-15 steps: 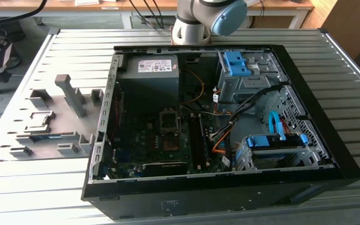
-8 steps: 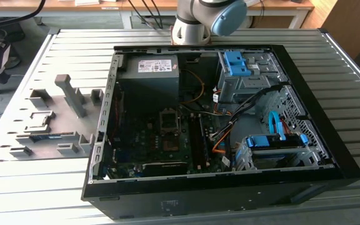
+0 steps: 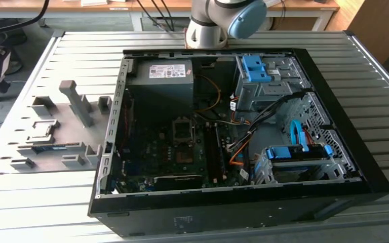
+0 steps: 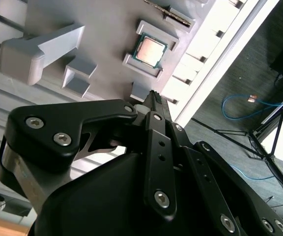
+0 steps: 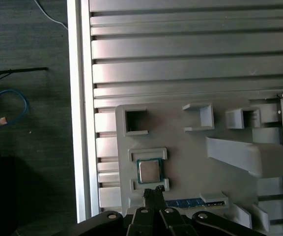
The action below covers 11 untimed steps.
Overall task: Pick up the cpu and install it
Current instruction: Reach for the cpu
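Observation:
The cpu [image 5: 149, 170] is a small silver-grey square chip lying flat in a raised pocket of the grey parts fixture [image 5: 190, 162]. It shows in both wrist views, the second at cpu [image 4: 149, 50]. My gripper [image 5: 154, 189] hangs above the fixture, just beside the cpu and apart from it, with nothing in it. Its black fingers [image 4: 154, 98] are pressed together, shut. In the exterior view, the dark square socket frame [image 3: 183, 130] sits on the motherboard in the middle of the open computer case [image 3: 356, 167].
The grey fixture [image 3: 66, 126] lies on the slatted metal table [image 3: 32, 202] at the exterior view's left of the case, with a tall post [image 3: 76, 101] and a blue memory stick [image 5: 185, 202]. The table edge [image 5: 80, 123] and floor cables lie beyond.

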Each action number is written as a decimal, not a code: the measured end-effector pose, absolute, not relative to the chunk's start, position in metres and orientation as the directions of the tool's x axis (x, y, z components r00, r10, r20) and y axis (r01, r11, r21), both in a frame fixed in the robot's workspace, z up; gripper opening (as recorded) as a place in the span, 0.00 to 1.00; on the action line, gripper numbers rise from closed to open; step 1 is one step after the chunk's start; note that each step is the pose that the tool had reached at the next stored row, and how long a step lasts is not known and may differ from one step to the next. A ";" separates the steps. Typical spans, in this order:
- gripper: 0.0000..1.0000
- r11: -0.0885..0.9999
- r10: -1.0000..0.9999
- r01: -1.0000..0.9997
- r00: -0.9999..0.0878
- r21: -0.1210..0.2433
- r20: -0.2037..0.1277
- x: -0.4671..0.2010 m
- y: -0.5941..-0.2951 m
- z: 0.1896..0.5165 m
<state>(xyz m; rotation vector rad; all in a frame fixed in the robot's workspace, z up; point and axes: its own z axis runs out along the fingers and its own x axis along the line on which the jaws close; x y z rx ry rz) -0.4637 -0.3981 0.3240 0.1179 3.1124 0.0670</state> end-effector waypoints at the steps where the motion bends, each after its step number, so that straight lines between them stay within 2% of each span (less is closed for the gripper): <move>1: 0.10 0.996 0.076 0.075 -0.997 0.044 -0.025 -0.464 -0.398 0.322; 11: 0.10 0.996 0.076 0.075 -0.997 0.040 -0.025 -0.464 -0.398 0.304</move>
